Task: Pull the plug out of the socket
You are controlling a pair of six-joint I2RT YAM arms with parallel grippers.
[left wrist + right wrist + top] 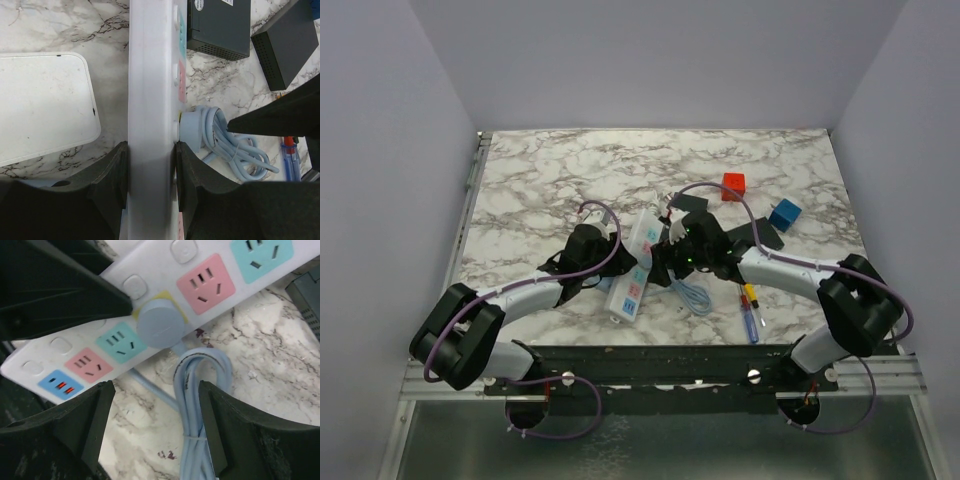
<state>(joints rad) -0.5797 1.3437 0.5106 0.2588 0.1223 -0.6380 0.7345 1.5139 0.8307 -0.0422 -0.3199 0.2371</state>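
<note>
In the top external view the left pincer [618, 262] is closed across the socket [645, 235], a long white plastic power strip with pastel pink, green and blue outlet panels held up off the marbled tabletop [540, 180]. The right pincer [670, 262] faces it from the opposite side. In the left wrist view the left pincer [151, 185] clamps the strip's outlet face and back, its fingers [116, 182] flat against them. The round pale-blue plastic plug [190, 131] sits seated just ahead of its right finger, and a flat white box [45, 107] lies ahead on the other side. In the right wrist view the right pincer [155, 390] stands wide and empty, with the plug [159, 326] just beyond its fingertips and the coiled pale-blue cable [197, 385] lying in the gap between them. The strip looks braced, so the step in hand is the approach to the plug. The next move calls for the right pincer to advance until its fingers straddle the plug's body, close on it, then draw straight away from the outlet face. Room is tight: the left pincer's finger crowds one side of the plug, and the cable loop could be caught.
</note>
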